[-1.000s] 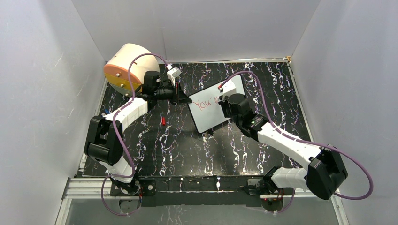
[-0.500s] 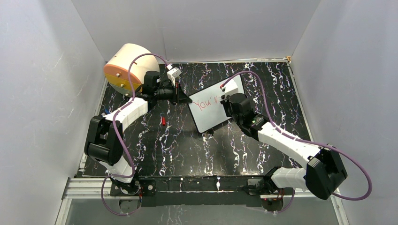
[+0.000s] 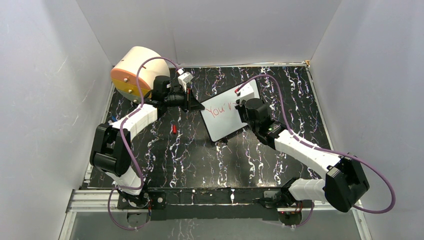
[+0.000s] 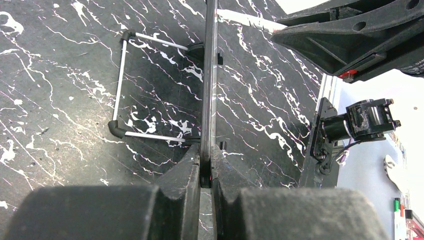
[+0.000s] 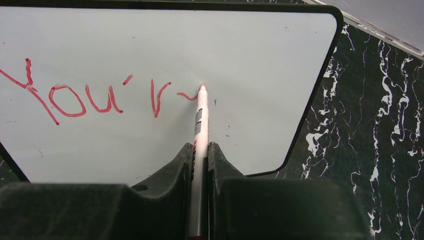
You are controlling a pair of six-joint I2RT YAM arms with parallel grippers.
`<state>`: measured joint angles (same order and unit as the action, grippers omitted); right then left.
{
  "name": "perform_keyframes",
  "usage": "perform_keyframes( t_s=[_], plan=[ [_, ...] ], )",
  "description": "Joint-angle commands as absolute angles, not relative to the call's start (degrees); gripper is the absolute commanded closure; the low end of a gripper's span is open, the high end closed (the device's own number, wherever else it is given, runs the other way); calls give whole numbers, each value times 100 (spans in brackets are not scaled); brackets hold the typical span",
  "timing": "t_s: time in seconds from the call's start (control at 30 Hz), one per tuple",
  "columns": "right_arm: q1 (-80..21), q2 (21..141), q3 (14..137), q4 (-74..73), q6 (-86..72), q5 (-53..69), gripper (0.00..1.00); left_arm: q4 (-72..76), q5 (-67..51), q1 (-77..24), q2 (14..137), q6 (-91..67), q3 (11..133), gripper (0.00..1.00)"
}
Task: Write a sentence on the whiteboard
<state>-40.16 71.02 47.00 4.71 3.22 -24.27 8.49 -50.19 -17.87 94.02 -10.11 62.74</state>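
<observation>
— One whiteboard (image 5: pixel 240 60), is it? What does it look like?

— Small, flat and white, with rounded corners and a thin dark rim. Red handwritten lettering (image 5: pixel 100 100) runs across it on a slight slant. It reads "You'r", with a short fresh stroke after the r. The rest of the face is bare apart from a few tiny specks.

— Where does it sit?

— Toward the far middle of the black marbled table (image 3: pixel 190 150), between the two arms. It is raised on edge, with a wire stand (image 4: pixel 122 85) on the table just behind it. The beige drum (image 3: pixel 136 72) lies well off to its left in the far corner. A small red cap (image 3: pixel 173 129) rests on the table nearer the left arm.

— And the left pincer (image 4: pixel 205 150)?

— Closed on the board's edge. In the left wrist view the board shows as a thin line running straight out from between the two fingers, pinched at the rim.

— The right pincer (image 5: pixel 201 147)?

— Clamped round a marker (image 5: pixel 200 125), which sticks out forward between the fingers. The marker's red tip touches the white face at the end of that last stroke, to the right of the r. The fingers themselves stay off the board, over its lower part, with the writing above and to their left.
</observation>
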Motion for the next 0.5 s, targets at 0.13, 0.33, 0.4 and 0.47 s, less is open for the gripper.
perform_keyframes(
  t_s=[0.13, 0.33, 0.4, 0.47],
  plan=[
    [-3991, 7145, 4932, 953, 373, -2146, 100, 554, -4933, -1808, 9390, -721, 6386, 100],
    [-3992, 7126, 4908, 1003, 389, -2014, 100, 554, -4931, -1804, 9405, -729, 6382, 100],
    [-3995, 7135, 4928, 988, 395, -1997, 100, 556, -4926, -1802, 9405, -729, 6382, 100],
    [-3990, 7136, 4950, 964, 409, -1962, 100, 554, -4907, -1802, 9404, -729, 6388, 100]
  ],
)
